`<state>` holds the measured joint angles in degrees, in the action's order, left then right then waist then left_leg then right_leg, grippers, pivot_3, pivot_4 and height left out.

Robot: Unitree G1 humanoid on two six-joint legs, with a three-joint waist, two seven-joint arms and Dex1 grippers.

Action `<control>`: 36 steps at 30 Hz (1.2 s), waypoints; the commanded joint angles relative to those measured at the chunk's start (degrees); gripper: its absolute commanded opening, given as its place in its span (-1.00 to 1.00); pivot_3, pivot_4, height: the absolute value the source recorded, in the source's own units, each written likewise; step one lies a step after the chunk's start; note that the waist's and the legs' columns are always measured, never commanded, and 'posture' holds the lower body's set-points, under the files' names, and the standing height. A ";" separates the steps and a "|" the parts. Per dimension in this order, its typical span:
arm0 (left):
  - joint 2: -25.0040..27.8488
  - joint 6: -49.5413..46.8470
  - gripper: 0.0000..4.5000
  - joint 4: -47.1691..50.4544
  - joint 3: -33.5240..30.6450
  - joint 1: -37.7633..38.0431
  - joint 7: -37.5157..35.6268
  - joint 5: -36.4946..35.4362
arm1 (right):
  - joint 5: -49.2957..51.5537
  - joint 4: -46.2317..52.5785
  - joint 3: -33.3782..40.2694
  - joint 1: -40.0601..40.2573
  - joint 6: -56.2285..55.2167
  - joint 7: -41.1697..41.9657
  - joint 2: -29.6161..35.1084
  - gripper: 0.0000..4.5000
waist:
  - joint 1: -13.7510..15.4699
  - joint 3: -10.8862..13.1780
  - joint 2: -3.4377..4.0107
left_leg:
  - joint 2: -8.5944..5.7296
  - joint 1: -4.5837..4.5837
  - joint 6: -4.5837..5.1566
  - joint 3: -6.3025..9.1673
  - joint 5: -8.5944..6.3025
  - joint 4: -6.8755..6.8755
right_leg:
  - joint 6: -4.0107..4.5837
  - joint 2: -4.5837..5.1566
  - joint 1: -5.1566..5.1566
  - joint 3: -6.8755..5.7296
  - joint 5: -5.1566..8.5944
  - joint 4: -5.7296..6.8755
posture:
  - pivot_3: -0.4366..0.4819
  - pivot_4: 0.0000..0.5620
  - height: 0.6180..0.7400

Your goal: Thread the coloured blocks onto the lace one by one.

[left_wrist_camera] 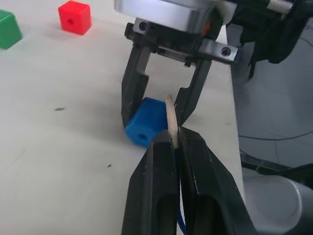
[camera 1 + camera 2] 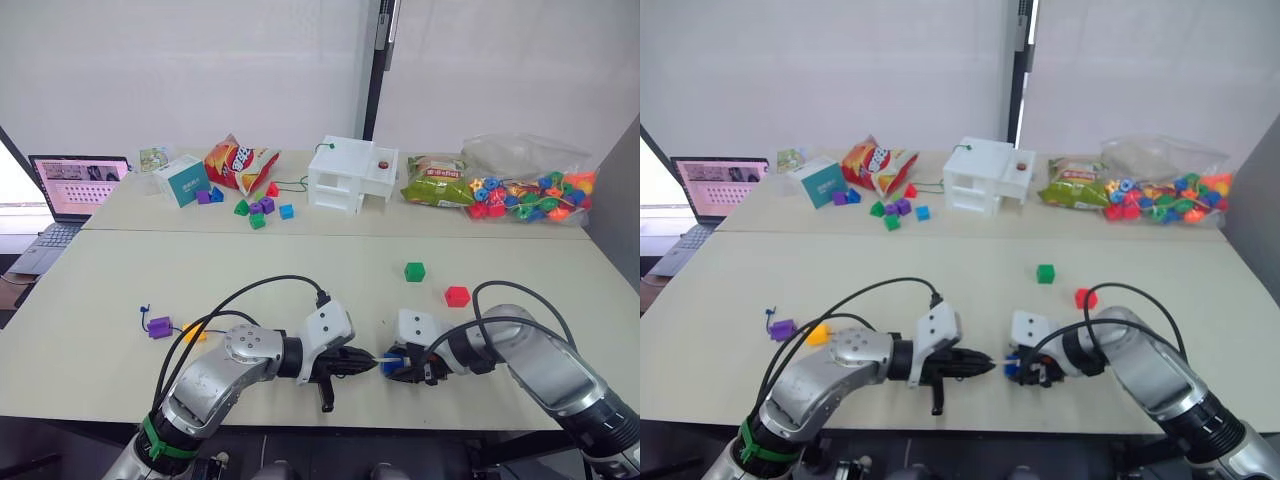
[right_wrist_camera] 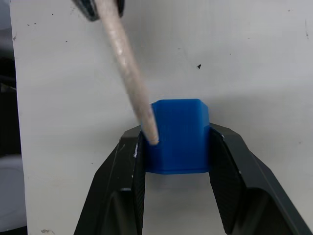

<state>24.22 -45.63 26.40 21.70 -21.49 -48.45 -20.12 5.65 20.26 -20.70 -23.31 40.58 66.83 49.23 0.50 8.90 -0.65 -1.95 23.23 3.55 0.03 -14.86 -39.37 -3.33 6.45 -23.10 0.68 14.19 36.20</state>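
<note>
The left hand [image 1: 174, 139] pinches the lace's pale tip [image 1: 170, 113] beside the blue block [image 1: 146, 122].

laptop [image 2: 70, 185] far left | chip bag [image 2: 238, 162] | white box [image 2: 350, 175] | bagged beads [image 2: 528, 192] far right

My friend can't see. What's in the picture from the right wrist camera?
Two black fingers squeeze a blue block sitting on a pale table. A stiff, pale lace tip slants down over the block's edge, next to one finger.
</note>
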 commanded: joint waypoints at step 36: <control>1.59 -8.01 -1.00 2.69 2.77 -0.83 6.70 -0.76 | 2.96 2.32 3.55 7.46 -2.05 -2.38 2.20 -0.42 | 0.64 0.00 -0.01 | -0.06 0.01 0.00 0.00 0.00 0.00 | -0.01 0.03 0.05 -0.02 -0.01 -0.03 | -0.05 -0.47 1.00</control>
<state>25.72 -53.98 28.27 24.07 -22.06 -41.88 -20.79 8.21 22.08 -16.11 -16.76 37.32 63.76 50.49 1.15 8.90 -0.66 -2.01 23.24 3.55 0.03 -14.86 -39.37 -3.35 6.48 -23.06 0.66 14.18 36.18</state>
